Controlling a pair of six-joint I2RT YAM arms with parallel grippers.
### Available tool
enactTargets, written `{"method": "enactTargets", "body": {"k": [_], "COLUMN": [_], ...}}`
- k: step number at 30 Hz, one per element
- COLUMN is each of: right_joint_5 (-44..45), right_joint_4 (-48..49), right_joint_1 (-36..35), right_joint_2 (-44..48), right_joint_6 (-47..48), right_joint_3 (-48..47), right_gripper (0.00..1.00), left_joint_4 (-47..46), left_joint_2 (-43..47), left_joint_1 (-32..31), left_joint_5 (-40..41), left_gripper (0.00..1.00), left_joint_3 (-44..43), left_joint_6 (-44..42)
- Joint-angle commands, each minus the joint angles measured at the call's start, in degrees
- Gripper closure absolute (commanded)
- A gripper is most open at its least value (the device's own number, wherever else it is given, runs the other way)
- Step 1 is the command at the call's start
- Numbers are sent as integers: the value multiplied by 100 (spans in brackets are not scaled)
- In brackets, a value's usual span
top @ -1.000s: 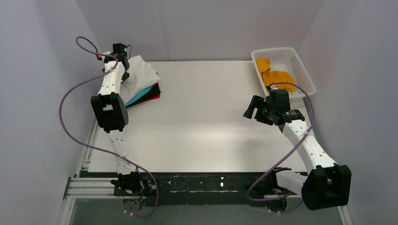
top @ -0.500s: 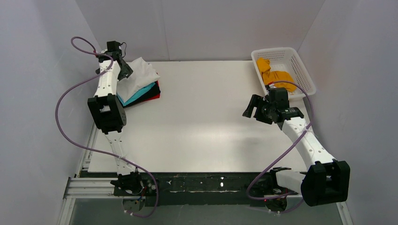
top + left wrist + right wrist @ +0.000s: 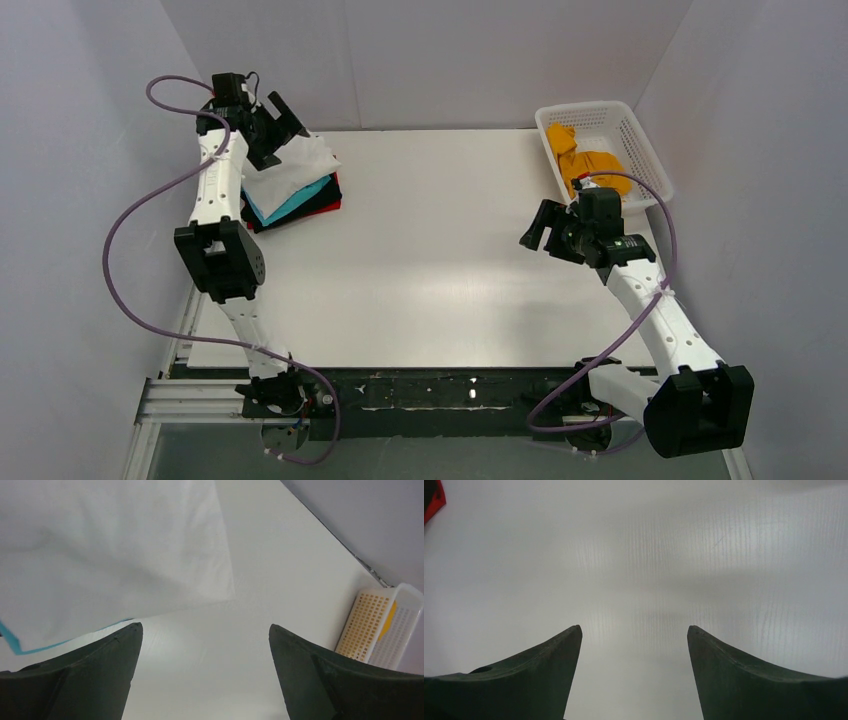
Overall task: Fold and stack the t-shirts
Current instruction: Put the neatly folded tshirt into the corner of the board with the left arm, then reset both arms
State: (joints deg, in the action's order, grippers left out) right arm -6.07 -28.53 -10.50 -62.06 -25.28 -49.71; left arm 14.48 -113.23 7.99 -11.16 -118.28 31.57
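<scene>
left hand (image 3: pixel 205 626) hanging spread wide, gripping nothing, above white t-shirt (image 3: pixel 300 160) lying on teal t-shirt (image 3: pixel 303 198) | right hand (image 3: pixel 634 628) hanging spread wide, empty, above table (image 3: pixel 430 260)

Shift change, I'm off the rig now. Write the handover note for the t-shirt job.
Left gripper: open, empty, above the edge of the white t-shirt at the far left of the table.
Right gripper: open, empty, over bare table near the basket.
Done: white t-shirt lies on top of the teal t-shirt, black t-shirt and red t-shirt.
Left: the orange t-shirt lies crumpled in the basket; fold and stack it.
</scene>
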Motion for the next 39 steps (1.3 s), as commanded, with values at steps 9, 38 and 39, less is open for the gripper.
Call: {"method": "enactTargets", "body": {"k": [9,38,39], "right_joint_5": [128,306,326], "right_joint_4": [111,-234,-243], "right_joint_1": [35,31,31], "right_joint_2": [-172,1430,1607], "right_joint_6": [159,-119,-172], "right_joint_3": [-68,297,409], "right_gripper": [14,12,12], "left_joint_4": [152,1734,1734], "left_joint_2": [-1359,2796,3208], "left_joint_1": [-205,-1573,-1815], "left_joint_5": [-1140,915,1187], "left_gripper": [2,2,2], "left_joint_3": [169,2668,3219], "left_joint_6": [-573,-504,-317]}}
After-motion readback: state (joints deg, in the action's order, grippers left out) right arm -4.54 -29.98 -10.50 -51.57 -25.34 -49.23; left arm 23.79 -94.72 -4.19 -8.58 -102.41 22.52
